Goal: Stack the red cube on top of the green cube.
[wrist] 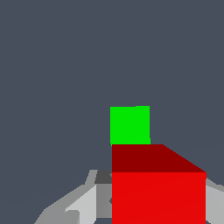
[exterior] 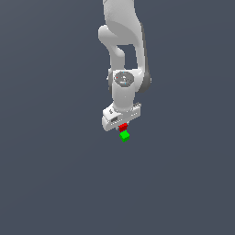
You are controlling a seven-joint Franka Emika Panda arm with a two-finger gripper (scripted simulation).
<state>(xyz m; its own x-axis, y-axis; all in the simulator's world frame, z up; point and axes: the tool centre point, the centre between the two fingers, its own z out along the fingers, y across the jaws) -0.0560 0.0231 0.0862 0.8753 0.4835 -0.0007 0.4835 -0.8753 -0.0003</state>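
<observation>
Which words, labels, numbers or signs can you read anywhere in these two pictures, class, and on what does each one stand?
There are none to read. The red cube and the green cube have plain, unmarked faces. The white gripper and the arm show no lettering either, and the grey ground is bare of writing.

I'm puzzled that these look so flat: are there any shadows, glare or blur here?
Exterior view: even light, no cast shadows or glare, edges jagged; the red cube and green cube are tiny. Wrist view: sharp, flat colour; only the red cube's darker face hints at shading; the green cube is uniformly bright.
</observation>
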